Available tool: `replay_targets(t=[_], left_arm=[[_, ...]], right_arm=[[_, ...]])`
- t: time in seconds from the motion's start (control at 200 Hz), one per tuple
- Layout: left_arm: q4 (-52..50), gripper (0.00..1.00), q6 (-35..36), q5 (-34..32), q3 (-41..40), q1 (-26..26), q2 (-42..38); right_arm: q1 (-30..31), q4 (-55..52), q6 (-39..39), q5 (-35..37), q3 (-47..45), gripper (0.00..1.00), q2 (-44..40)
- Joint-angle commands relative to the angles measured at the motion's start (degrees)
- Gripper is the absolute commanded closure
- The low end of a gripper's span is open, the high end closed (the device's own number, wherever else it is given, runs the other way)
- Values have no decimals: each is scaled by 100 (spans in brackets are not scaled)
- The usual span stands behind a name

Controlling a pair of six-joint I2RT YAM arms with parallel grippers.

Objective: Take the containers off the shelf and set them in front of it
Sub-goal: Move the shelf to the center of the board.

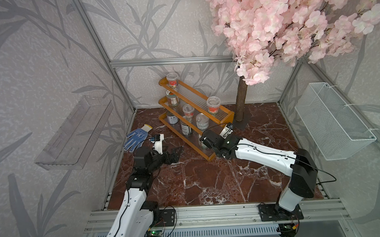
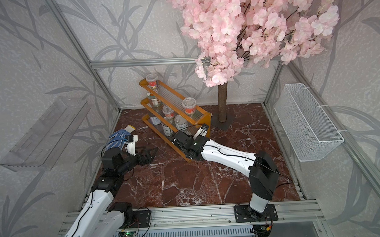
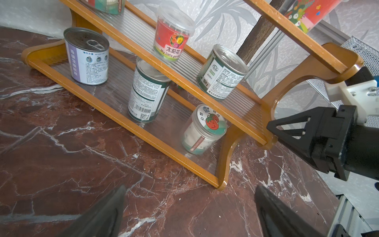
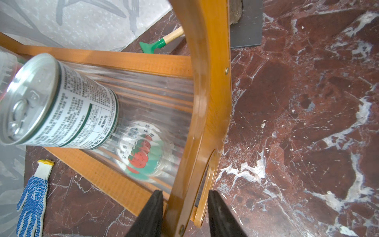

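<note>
The orange-brown shelf (image 1: 227, 117) stands slantwise at the back of the marble floor. Several containers sit on it: labelled cups (image 1: 172, 79) (image 1: 213, 104) on the top tier. A jar (image 1: 172, 98), a cup (image 1: 188, 111) and a tin (image 1: 202, 121) are on the middle tier. Two tins (image 3: 87, 59) (image 3: 146, 92) and a tomato-lid jar (image 3: 205, 131) are on the bottom tier. My right gripper (image 4: 185, 192) straddles the shelf's right end panel (image 4: 207, 102), fingers closing on both faces. My left gripper (image 3: 189, 190) hangs open above bare floor before the shelf.
A blue dotted glove (image 1: 136, 138) lies left of the shelf. The tree trunk (image 1: 242, 99) on its dark base plate stands just right of it. A green-headed tool (image 4: 158, 44) lies behind the shelf. A wire basket (image 1: 334, 123) and a clear tray (image 1: 75, 132) hang on the side walls.
</note>
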Motion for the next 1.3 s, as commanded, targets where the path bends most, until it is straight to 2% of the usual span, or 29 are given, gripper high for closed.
replay_targets(t=[0.0, 0.235, 0.395, 0.53, 0.735, 1.015, 1.295], left_arm=[[175, 0, 226, -134, 263, -23, 92], [87, 0, 663, -401, 599, -16, 508], [123, 0, 1039, -1101, 963, 1, 928], [254, 0, 1354, -1736, 1477, 85, 1711], [441, 0, 1639, -1928, 2650, 285, 3266], [433, 0, 2113, -1839, 3920, 739, 4820], [-48, 2, 2599, -1225, 5236, 999, 6080]], right_arm=[[-116, -1228, 66, 12, -411, 65, -154], [-155, -1304, 11, 51, -600, 73, -340], [-157, -1377, -109, 118, -665, 80, -452], [-159, -1345, -198, 140, -755, 84, -543], [-155, -1434, -278, 169, -758, 90, -566], [-169, -1494, -450, 352, -890, 92, -731], [-202, -1519, -549, 490, -969, 92, -846]])
